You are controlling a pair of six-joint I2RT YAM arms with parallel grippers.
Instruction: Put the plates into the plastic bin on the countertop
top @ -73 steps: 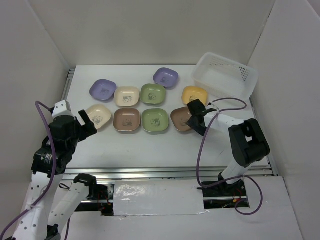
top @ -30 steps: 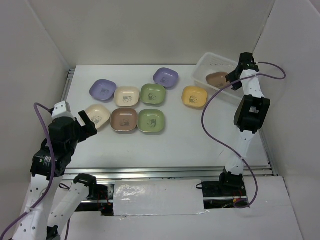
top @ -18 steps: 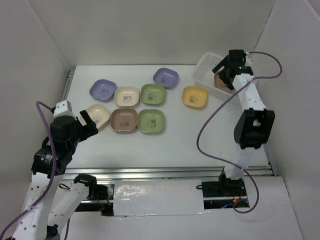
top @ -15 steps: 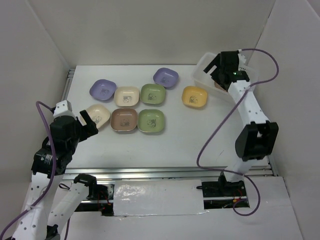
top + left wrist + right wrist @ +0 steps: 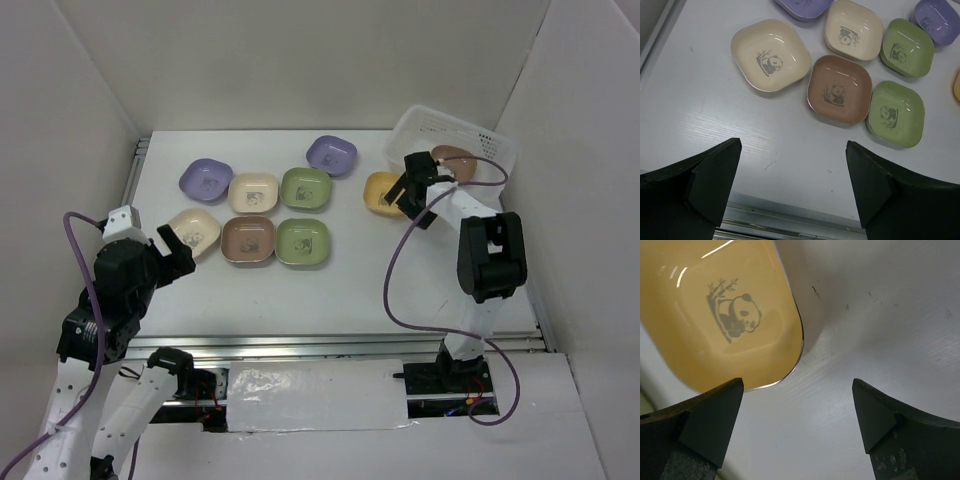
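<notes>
Eight plates lie on the countertop: two purple, two cream, two green, one brown and one orange-yellow. Another brown plate lies in the plastic bin at the back right. My right gripper is open and empty at the orange-yellow plate's right edge; in the right wrist view that plate sits just ahead of the left finger. My left gripper is open and empty, near the front cream plate.
White walls close in the left, back and right. A metal rail runs along the front edge. In the left wrist view the brown plate and a green plate lie side by side ahead of the open fingers.
My right gripper carried a brown plate from the counter into the bin, let it go, and came down beside the orange-yellow plate. The left arm barely moved.
</notes>
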